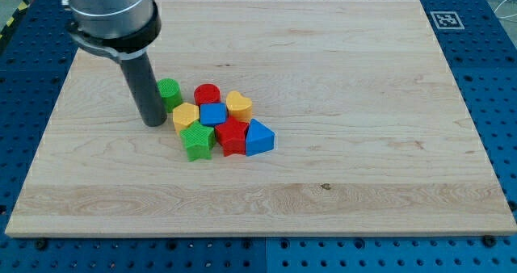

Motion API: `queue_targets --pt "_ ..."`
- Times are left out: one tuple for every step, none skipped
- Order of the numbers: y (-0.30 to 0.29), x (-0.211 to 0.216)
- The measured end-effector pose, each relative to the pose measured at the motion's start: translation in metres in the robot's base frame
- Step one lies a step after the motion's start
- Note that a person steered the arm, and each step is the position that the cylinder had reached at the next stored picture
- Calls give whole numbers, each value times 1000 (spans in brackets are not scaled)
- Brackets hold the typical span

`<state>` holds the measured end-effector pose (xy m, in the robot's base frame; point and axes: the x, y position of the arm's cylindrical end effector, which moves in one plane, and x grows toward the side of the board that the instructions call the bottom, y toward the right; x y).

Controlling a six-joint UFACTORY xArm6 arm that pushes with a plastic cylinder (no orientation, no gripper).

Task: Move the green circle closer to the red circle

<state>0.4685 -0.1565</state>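
Note:
The green circle [170, 92] stands left of the block cluster, a short gap from the red circle [208, 94] to its right. My tip [153, 123] rests on the board just below and left of the green circle, close to or touching it. The rod rises from there toward the view's top left.
A tight cluster lies right of my tip: a yellow heart [238, 104], a yellow block [186, 116], a blue block [213, 114], a green star [197, 140], a red star [233, 136], a blue triangle [258, 137]. The wooden board [363, 184] sits on a blue perforated table.

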Motion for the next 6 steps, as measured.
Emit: queue_targets --pt "-15 -8" --pt "-17 -29" --pt "-15 -44" --pt "-10 -41" --pt "-1 -31" --pt "12 -18"
